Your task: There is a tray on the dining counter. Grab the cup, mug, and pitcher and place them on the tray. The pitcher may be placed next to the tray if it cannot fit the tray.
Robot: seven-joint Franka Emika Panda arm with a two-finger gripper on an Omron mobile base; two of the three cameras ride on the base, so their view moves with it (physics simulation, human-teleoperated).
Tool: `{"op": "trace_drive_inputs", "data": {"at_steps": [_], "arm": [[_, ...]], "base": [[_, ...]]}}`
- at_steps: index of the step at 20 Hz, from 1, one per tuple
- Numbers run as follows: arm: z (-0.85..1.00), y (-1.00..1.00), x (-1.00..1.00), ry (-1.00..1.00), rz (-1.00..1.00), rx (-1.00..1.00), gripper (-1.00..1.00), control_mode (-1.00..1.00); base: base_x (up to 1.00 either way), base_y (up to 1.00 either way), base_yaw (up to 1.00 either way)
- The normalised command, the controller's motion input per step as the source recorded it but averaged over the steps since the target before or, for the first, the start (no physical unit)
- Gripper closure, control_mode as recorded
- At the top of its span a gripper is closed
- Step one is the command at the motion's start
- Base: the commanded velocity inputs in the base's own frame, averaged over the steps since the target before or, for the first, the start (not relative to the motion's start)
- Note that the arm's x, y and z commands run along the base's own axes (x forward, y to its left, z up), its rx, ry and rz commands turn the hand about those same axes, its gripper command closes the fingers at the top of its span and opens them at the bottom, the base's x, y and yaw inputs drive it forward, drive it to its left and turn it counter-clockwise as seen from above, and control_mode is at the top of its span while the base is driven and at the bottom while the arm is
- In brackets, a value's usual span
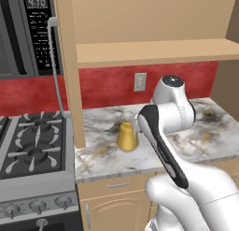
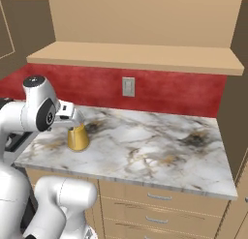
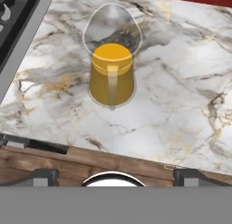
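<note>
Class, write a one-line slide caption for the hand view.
Open fingers hover above the amber pitcher on the marble counter.

Amber pitcher (image 1: 127, 134) upright on marble counter (image 1: 210, 132), beside stove (image 1: 32, 146), white arm (image 1: 163, 132) just right

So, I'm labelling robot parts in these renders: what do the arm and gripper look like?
The arm has glossy white rounded shells, dark grey caps at the joints and a black band along one link. No loose cables show. The gripper has two small dark grey finger tips in the hand view.
</note>
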Motion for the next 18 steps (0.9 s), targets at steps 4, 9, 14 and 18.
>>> {"op": "trace_drive_inputs", "data": {"at_steps": [4, 9, 14, 18], "arm": [[-0.13, 0.08, 0.26, 0.0, 0.0, 0.0, -1.0, -1.0], [-0.13, 0.01, 0.14, 0.0, 0.0, 0.0, -1.0, -1.0], [-0.09, 0.02, 0.2, 0.0, 0.0, 0.0, -1.0, -1.0], [-0.12, 0.02, 0.21, 0.0, 0.0, 0.0, -1.0, -1.0]], "base": [[0.0, 0.0, 0.0], [0.0, 0.0, 0.0], [0.0, 0.0, 0.0], [0.0, 0.0, 0.0]]}}
